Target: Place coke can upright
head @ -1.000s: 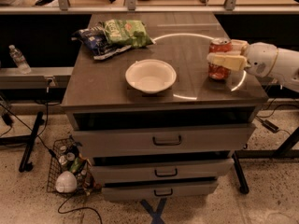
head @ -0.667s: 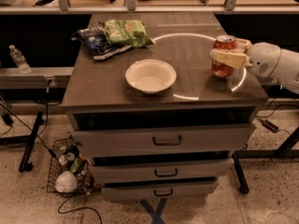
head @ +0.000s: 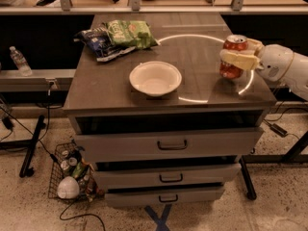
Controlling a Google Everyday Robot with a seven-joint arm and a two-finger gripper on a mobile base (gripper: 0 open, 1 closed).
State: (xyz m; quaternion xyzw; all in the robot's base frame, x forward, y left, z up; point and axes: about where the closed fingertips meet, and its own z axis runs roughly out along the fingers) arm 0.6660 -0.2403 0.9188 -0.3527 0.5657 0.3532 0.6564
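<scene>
The coke can [head: 233, 69] is red with a silver top and stands upright at the right side of the dark cabinet top [head: 106, 85]. My gripper [head: 237, 57] reaches in from the right on a white arm, and its pale fingers [head: 239, 60] are wrapped around the can's upper half. The can's base is at or just above the surface; I cannot tell whether it touches.
A white bowl [head: 155, 78] sits at the middle front. A green chip bag [head: 129, 33] and a blue chip bag [head: 96, 42] lie at the back left. Drawers [head: 171, 143] are below. A wire basket [head: 72, 177] and a water bottle [head: 20, 60] are at the left.
The can has stayed upright as my gripper closed on it and sits slightly higher and further back on the right side.
</scene>
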